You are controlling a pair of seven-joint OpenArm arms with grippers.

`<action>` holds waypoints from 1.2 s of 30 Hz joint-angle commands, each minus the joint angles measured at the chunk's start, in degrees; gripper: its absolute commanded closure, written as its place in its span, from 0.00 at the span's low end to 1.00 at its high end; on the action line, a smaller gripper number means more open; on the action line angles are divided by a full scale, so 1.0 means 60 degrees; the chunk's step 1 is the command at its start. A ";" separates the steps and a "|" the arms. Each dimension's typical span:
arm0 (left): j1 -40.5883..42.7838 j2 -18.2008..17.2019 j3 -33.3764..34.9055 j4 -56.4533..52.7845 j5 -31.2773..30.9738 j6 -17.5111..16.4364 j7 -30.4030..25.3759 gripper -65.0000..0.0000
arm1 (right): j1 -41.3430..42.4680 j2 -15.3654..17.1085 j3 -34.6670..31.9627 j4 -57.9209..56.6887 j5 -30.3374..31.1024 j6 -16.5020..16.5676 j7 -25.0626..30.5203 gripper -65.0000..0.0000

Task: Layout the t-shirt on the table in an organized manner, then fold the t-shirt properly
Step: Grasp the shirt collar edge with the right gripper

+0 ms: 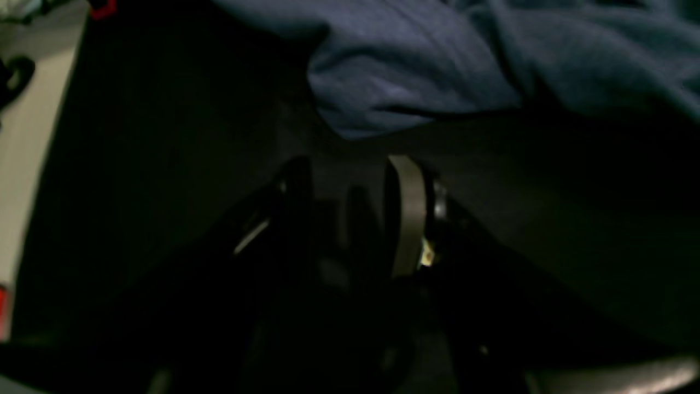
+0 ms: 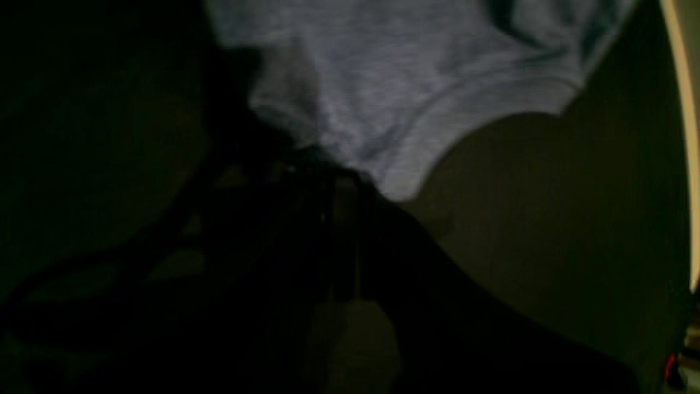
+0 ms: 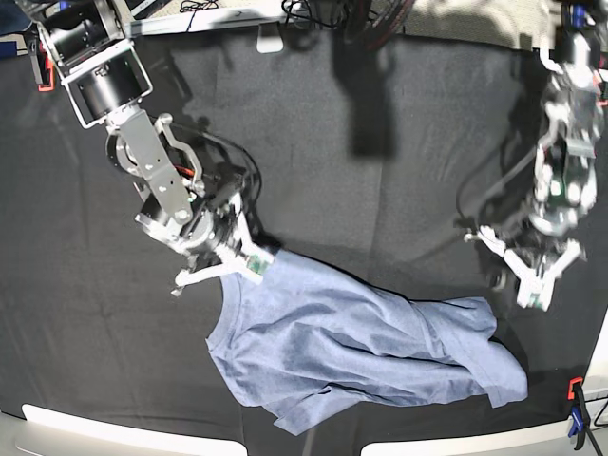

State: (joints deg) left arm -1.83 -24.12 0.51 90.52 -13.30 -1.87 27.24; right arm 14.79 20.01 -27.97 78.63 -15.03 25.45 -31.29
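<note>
The light blue-grey t-shirt (image 3: 351, 347) lies crumpled on the black table (image 3: 380, 161), stretched from centre-left to the front right. My right gripper (image 3: 255, 266) is shut on the shirt's upper left edge. In the right wrist view the shirt cloth (image 2: 394, 82) runs down into the dark, closed right gripper (image 2: 331, 167). My left gripper (image 3: 520, 290) hovers just beyond the shirt's right end, with its fingers apart. The left wrist view shows the left gripper (image 1: 350, 164) open with nothing between its fingers, and bunched t-shirt folds (image 1: 415, 65) lie a short way ahead of it.
An orange clamp (image 3: 43, 71) grips the table's far left edge, and a blue and orange clamp (image 3: 575, 418) sits at the front right corner. Cables (image 3: 332, 14) and white gear lie along the back edge. The table's front edge runs just below the shirt.
</note>
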 commanded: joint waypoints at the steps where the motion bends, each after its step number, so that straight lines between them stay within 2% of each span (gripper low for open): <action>1: -0.0069 -0.0015 -0.0215 0.0317 -0.0091 -0.0091 -0.0299 0.69 | 0.0200 0.0087 0.0080 0.0313 -0.0007 -0.0091 -0.0033 1.00; 3: 0.0193 0.0106 -0.0423 0.0506 -0.0168 -0.0346 -0.0306 0.69 | 0.0091 0.0204 0.0080 0.0721 -0.0007 -0.0066 -0.0423 1.00; 6: 0.0517 0.0124 -0.0477 0.0601 -0.0226 -0.0375 -0.0335 0.69 | -0.0229 0.0619 0.0087 0.1843 0.0011 -0.0069 -0.1049 1.00; 11: 0.0947 0.0127 -0.0474 0.0601 -0.0237 -0.0546 -0.0339 0.69 | -0.1220 0.1912 0.0106 0.4393 0.0619 -0.0069 -0.2561 1.00; 14: 0.1217 0.0127 -0.0474 0.0601 -0.0350 -0.0951 -0.0324 0.69 | -0.2259 0.2776 0.0248 0.5544 0.0572 -0.0073 -0.2973 1.00; 17: 0.1446 0.0131 -0.0474 0.0601 -0.0750 -0.1209 -0.0331 0.69 | -0.3235 0.3202 0.0896 0.6164 0.0583 -0.0135 -0.2878 1.00; 21: 0.1494 0.0262 -0.0474 0.0601 -0.0980 -0.1319 -0.0328 0.69 | -0.3362 0.2892 0.1526 0.6084 0.1519 -0.0215 -0.1311 1.00; 25: 0.1497 0.0470 -0.0474 0.0601 -0.0976 -0.1344 -0.0244 0.69 | -0.2779 0.2004 0.1530 0.5348 0.2018 0.0397 -0.0816 0.60; 26: 0.1497 0.0528 -0.0474 0.0601 -0.0969 -0.1344 -0.0222 0.69 | -0.2572 0.1759 0.1530 0.5027 0.2044 0.0612 -0.0681 0.52; 27: 0.1497 0.0568 -0.0474 0.0601 -0.0973 -0.1344 -0.0222 0.69 | -0.2353 0.1515 0.1530 0.4685 0.2040 0.0841 -0.0521 0.49; 30: 0.1494 0.0696 -0.0474 0.0601 -0.0860 -0.1344 -0.0219 0.69 | -0.1523 0.0856 0.1483 0.3424 0.2036 0.1486 -0.0390 0.49; 33: 0.1494 0.0736 -0.0474 0.0601 -0.0681 -0.1344 -0.0186 0.69 | -0.0601 0.0495 0.1053 0.2116 0.1821 0.1497 -0.0401 0.49; 36: 0.1494 0.0736 -0.0474 0.0601 -0.0426 -0.1341 -0.0189 0.69 | 0.0244 0.0361 0.0076 0.1115 0.1013 0.1512 -0.0426 0.49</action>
State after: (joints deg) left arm 7.92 -19.22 -1.98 93.01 -16.03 -9.72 27.27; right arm 14.85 21.91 -28.03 84.27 -9.06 34.79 -34.87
